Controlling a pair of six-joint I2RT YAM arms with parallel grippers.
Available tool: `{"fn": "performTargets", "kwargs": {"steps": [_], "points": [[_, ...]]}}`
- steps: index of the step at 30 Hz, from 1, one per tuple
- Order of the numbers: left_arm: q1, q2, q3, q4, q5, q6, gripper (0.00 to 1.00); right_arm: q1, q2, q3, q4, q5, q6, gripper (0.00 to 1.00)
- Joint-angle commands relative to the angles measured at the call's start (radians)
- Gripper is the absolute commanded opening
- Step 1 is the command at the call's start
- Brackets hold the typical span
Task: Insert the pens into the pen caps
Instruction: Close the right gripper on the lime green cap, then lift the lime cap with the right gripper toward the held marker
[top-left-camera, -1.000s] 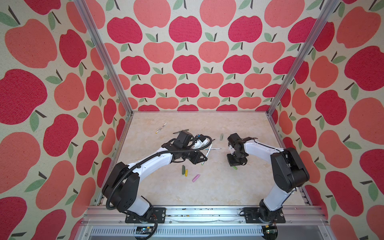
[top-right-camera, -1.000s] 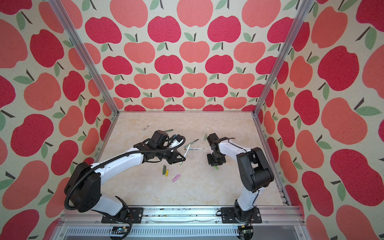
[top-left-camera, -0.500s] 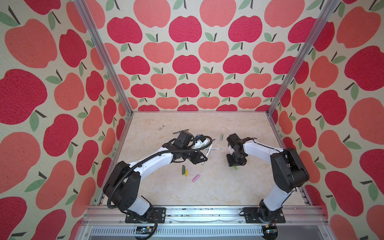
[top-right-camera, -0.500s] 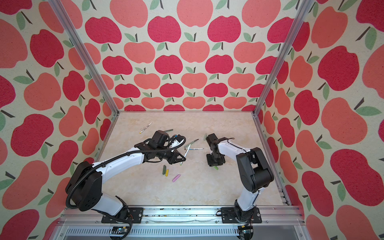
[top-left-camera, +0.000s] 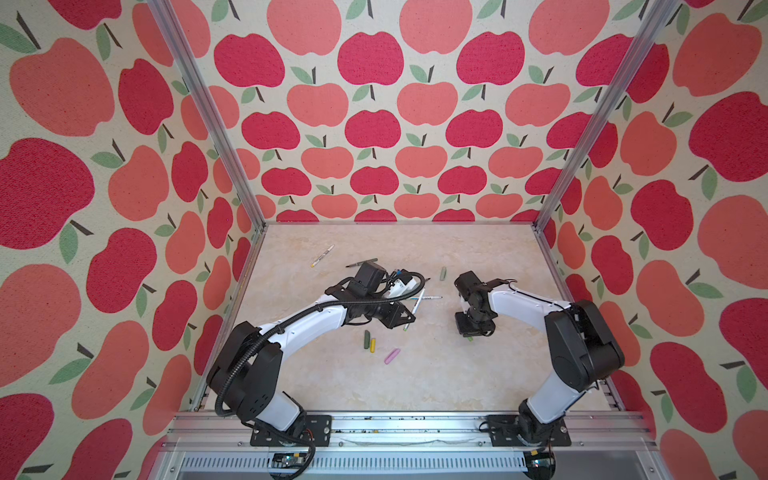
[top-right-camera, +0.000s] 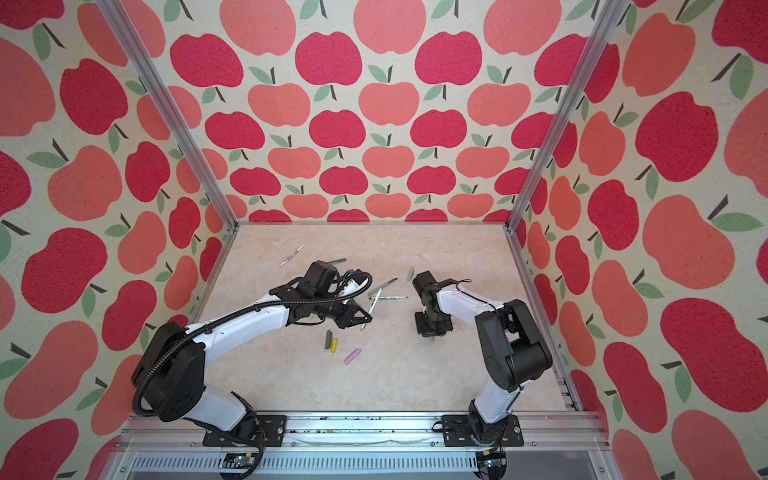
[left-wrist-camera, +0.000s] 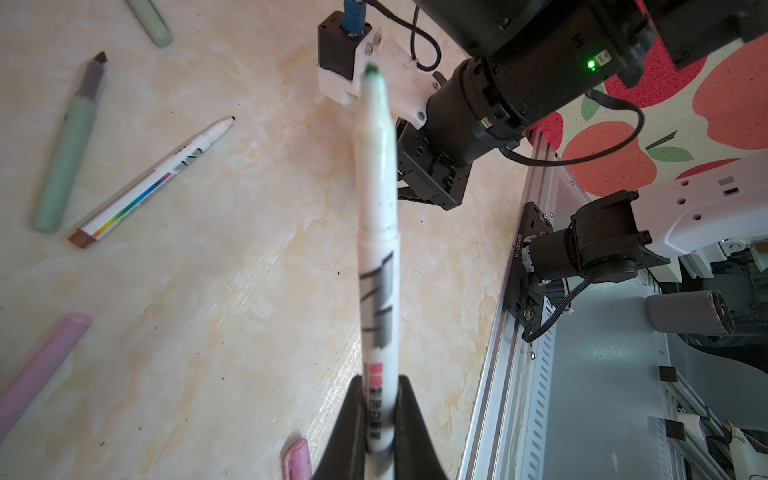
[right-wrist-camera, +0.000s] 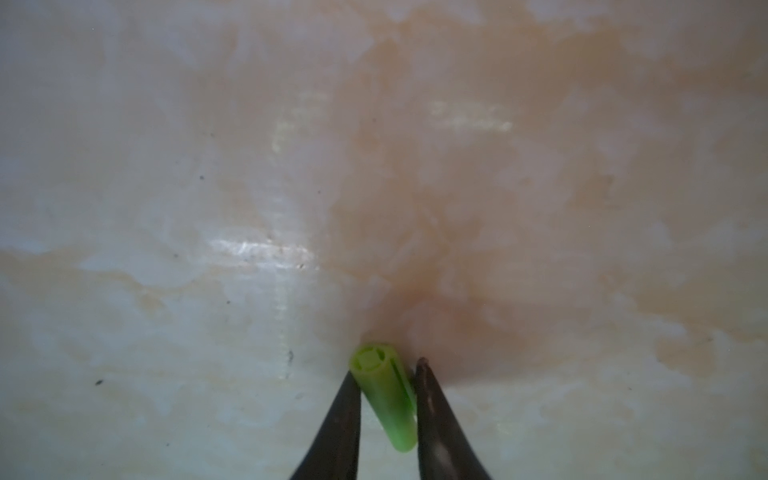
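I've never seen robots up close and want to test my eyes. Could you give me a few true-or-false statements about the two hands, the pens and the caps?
1. The left hand grips a white pen. True.
2. That pen's green tip is already capped. False: the tip is bare.
3. A dark green cap and a yellow cap lie side by side on the table. True.
4. The right hand pinches a pink cap. False: a lime cap sits between its fingers.
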Motion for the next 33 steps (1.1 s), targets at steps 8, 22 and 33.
{"fn": "performTargets", "kwargs": {"steps": [8, 22, 33], "points": [[-0.011, -0.033, -0.017, 0.029, -0.01, -0.015, 0.0, 0.015, 0.032, -0.02, -0.058, -0.002, 0.025, 0.15], [-0.01, -0.015, -0.04, 0.167, 0.021, -0.125, 0.0, -0.039, -0.16, 0.076, 0.007, -0.21, 0.109, 0.15], [-0.011, -0.045, -0.084, 0.295, 0.031, -0.249, 0.0, -0.069, -0.281, 0.117, 0.326, -0.333, 0.313, 0.17]]}}
